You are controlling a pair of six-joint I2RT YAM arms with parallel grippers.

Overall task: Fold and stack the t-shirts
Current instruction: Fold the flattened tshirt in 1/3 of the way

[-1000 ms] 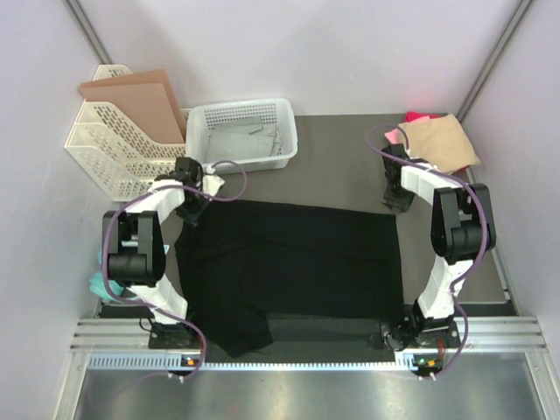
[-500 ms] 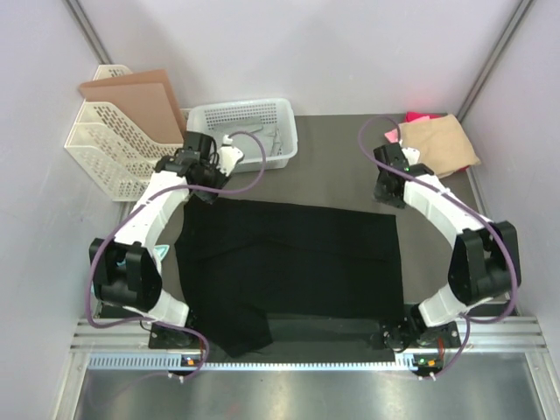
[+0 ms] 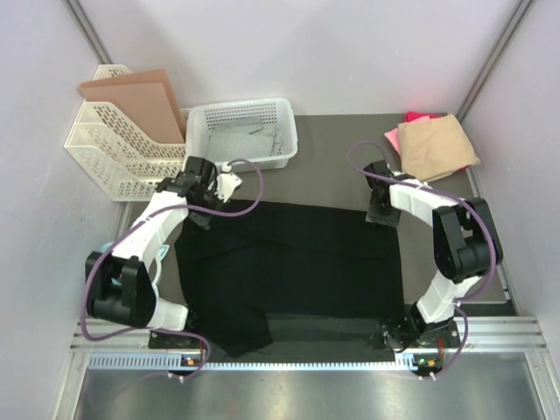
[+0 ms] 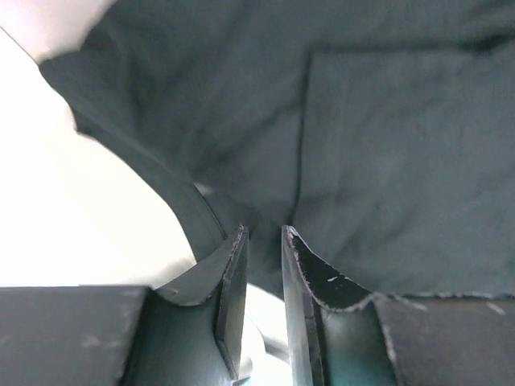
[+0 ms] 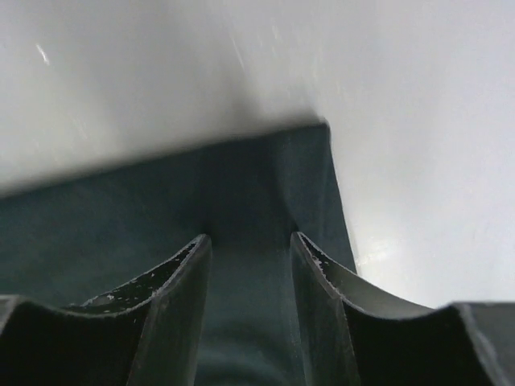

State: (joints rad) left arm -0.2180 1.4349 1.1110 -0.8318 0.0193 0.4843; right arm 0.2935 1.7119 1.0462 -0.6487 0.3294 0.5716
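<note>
Shirt: the black t-shirt (image 3: pixel 289 262) lies spread flat. Its long axis runs from one pair of jaws to the other, and its body lies on the near side of both.
Left jaws: parted by a narrow slit, tips at the far left corner, nothing seen clamped.
Right jaws: apart, straddling the far right corner, not closed on it.
Nearer arm: neither, by my judgement; each has its own corner.
Others: the tan t-shirt (image 3: pixel 437 147) sits beyond the right jaws, with the pink t-shirt (image 3: pixel 420 116) showing at its far edge.
Room: dark grey surface (image 3: pixel 332 166), pale walls, white basket (image 3: pixel 243 131) beyond the left jaws.
</note>
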